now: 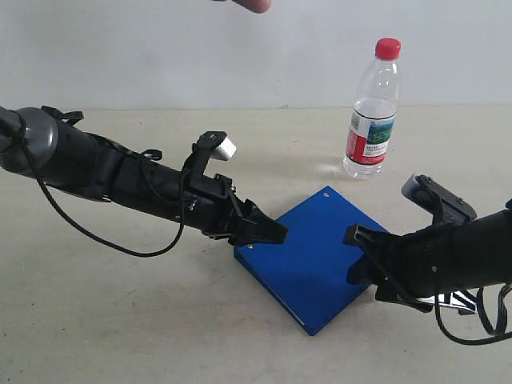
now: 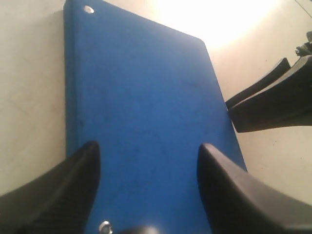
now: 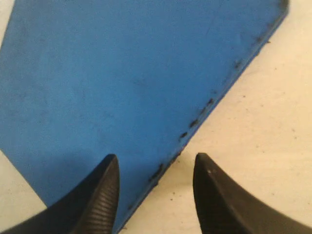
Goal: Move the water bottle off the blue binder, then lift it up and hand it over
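Note:
The water bottle (image 1: 373,112), clear with a red cap and a red, white and green label, stands upright on the table behind the blue binder (image 1: 312,256), apart from it. The binder lies flat between both arms. My left gripper (image 1: 272,232) is open at the binder's left corner, its fingers spread over the blue cover (image 2: 146,97) near a silver rivet (image 2: 105,226). My right gripper (image 1: 358,256) is open at the binder's right edge (image 3: 195,122), one finger over the cover, the other over the table. Neither holds anything.
A fingertip (image 1: 252,5) shows at the top edge of the exterior view. The pale table (image 1: 120,320) spreads around the binder. My right gripper's fingers (image 2: 273,102) show beside the binder in the left wrist view.

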